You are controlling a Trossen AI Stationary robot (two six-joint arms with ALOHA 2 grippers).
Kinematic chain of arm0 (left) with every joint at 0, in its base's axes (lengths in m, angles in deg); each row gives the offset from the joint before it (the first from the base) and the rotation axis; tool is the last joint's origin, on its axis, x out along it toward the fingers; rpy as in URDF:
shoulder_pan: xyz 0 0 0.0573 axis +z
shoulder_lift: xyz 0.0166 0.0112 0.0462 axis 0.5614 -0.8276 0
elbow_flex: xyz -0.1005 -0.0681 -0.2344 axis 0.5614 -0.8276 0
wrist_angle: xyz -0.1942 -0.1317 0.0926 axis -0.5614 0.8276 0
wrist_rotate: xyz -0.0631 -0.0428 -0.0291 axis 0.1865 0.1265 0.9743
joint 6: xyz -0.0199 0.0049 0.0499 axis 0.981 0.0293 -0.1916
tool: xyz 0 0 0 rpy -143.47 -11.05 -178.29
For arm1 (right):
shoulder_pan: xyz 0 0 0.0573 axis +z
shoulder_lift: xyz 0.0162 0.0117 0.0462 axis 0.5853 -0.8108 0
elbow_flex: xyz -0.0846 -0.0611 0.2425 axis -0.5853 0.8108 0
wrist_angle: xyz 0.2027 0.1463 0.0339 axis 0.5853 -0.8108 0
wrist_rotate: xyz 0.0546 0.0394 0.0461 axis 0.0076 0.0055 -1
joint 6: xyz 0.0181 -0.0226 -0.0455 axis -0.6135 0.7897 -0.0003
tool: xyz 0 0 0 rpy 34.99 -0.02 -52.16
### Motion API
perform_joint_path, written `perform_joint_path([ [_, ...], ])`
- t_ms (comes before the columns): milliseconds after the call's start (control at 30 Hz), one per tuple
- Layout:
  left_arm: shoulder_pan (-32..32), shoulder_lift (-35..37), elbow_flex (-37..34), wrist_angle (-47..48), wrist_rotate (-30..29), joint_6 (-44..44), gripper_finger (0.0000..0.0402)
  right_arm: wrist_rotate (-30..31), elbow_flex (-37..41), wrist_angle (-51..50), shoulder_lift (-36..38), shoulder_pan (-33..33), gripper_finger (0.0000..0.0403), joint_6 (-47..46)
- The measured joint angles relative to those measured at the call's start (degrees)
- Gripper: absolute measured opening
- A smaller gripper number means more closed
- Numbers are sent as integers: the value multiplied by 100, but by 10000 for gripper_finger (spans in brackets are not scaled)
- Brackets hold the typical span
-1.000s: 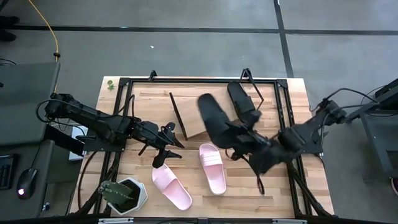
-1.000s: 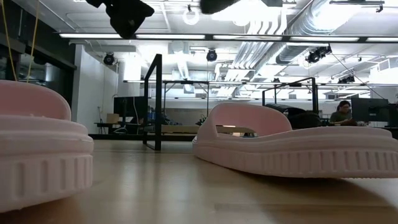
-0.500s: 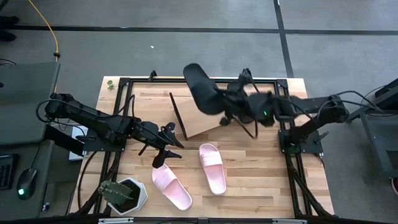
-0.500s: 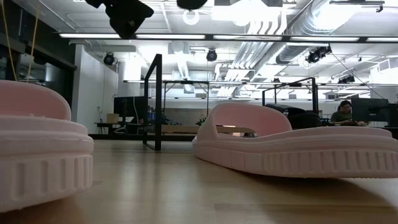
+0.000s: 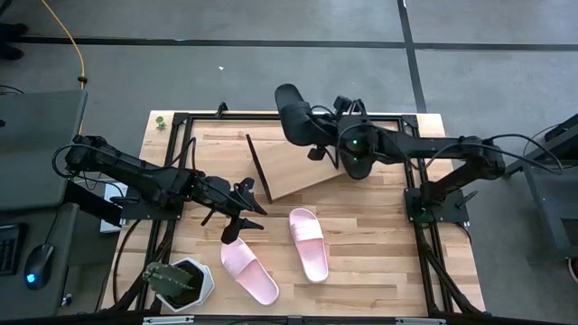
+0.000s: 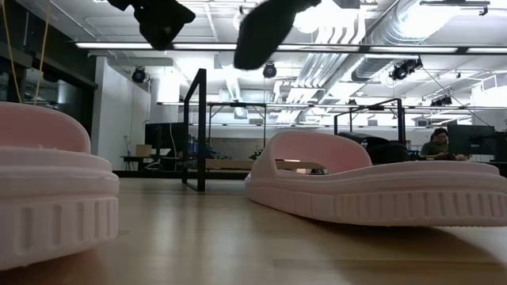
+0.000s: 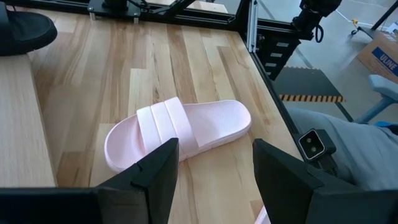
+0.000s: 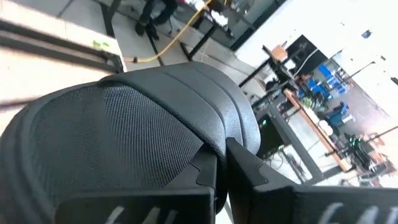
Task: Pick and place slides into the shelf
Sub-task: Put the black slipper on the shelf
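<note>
My right gripper (image 5: 325, 142) is shut on a black slide (image 5: 293, 113) and holds it in the air over the far edge of the slanted wooden shelf (image 5: 293, 171). In the low view this slide (image 6: 265, 32) hangs tilted near the top. A second black slide (image 7: 22, 28) shows by one end on the shelf board; in the high view my right arm covers it. Two pale pink slides (image 5: 309, 242) (image 5: 250, 271) lie flat on the table. My left gripper (image 5: 239, 217) hovers open over the table, near the far end of the left pink slide. My right gripper holds the black slide by the edge of its wide strap (image 8: 208, 134), pinched between the two fingers (image 8: 205, 171). It comes at the slide from the table's right side. The slide is lifted clear and tilted, sticking out past the fingers toward the table's left.
A potted plant (image 5: 181, 282) stands at the table's near left corner. A black metal frame (image 5: 176, 117) runs round the tabletop. The shelf's thin black wire end (image 5: 257, 167) stands up at its left side. Bare wood lies right of the pink slides.
My right gripper has carried the black slide from above the table's middle right, toward the far edge and left, so that it now hangs over the shelf's far edge. The slide has hardly turned with the gripper. My left arm has kept still.
</note>
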Motion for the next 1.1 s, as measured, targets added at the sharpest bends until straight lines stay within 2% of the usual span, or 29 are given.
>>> perform_joint_path([
  [133,0,0,0,87,2,33,189,99,765,529,191,-24,0,-61],
  [367,0,-2,0,113,2,118,189,160,2238,1541,956,60,0,-307],
  [533,0,-2,0,100,-5,118,189,619,2999,1861,1253,470,0,-500],
  [833,-2,-2,0,50,-111,129,189,1385,3717,1932,1257,1023,0,-838],
  [1100,-2,-2,0,53,-111,128,189,1370,3782,1820,1236,1087,0,-1143],
])
